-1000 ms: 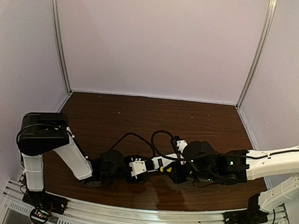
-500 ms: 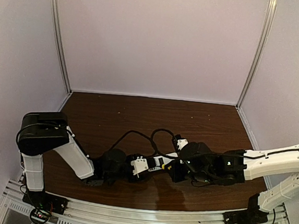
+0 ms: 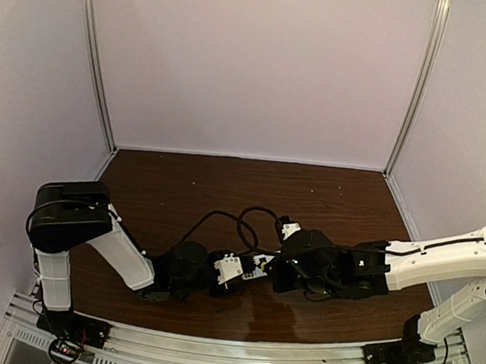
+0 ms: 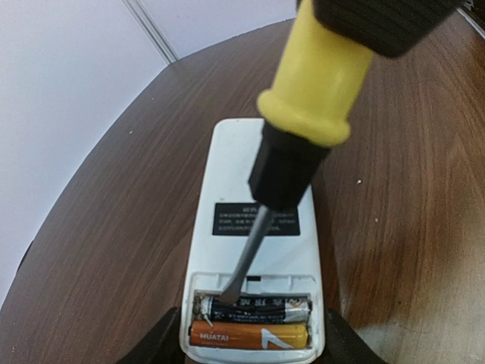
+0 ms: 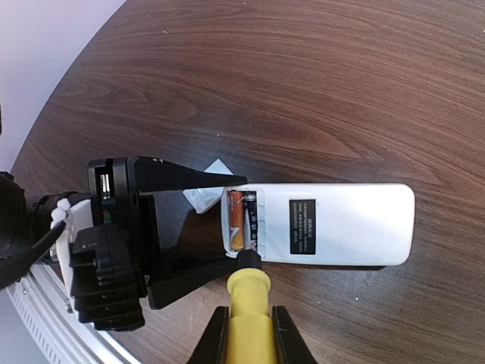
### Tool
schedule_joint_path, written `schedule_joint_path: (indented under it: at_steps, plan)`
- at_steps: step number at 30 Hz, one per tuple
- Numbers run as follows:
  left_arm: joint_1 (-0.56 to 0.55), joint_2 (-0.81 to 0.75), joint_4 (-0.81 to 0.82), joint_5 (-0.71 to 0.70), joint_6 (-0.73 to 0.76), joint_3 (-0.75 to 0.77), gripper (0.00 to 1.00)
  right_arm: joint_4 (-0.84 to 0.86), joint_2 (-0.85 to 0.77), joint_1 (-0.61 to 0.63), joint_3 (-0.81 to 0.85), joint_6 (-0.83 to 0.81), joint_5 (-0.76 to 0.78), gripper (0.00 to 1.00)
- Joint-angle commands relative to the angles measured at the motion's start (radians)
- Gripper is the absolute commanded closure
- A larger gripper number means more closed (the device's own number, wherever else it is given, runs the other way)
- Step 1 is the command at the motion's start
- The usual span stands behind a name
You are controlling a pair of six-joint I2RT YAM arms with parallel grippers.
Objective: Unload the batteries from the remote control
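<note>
Overhead first: left gripper (image 3: 233, 271) and right gripper (image 3: 274, 274) nose to nose low over the dark wooden table (image 3: 192, 182), near its front edge, with the remote control (image 3: 254, 266) a pale sliver bridging the two; too small there to judge either pair of jaws. Next, from the left wrist: jaws set against both long sides of the remote control at its open battery end, pinching it flat on the wood, label side up. Between those jaws, in the bay, the batteries (image 4: 250, 321) side by side: dark battery (image 4: 254, 309) farther in, orange battery (image 4: 250, 334) nearest the palm. Just beyond the jaws, slanting down from above, a yellow-handled screwdriver (image 4: 318, 83), blade tip at the left end of the dark battery, by the bay's rim. Lastly, from the right wrist: jaws pressed tight on the yellow handle, its black collar just ahead of them at the bay's edge. Straight ahead, the remote control lying crosswise, both batteries seated, black left fingers (image 5: 182, 176) hugging its long edges. Just beside the farther finger, a small white cover piece (image 5: 203, 196) on the wood.
</note>
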Motion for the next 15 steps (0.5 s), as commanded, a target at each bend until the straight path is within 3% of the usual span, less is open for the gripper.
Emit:
schedule_joint_path:
  at_steps: [1,15]
  plan:
    - [-0.004,0.003,0.023,0.014,-0.019,0.028,1.00,-0.031,0.022,0.005,0.035,-0.008,0.050,1.00]
    - [-0.005,0.003,0.007,0.020,-0.027,0.035,1.00,-0.063,0.053,0.008,0.045,0.004,0.072,1.00]
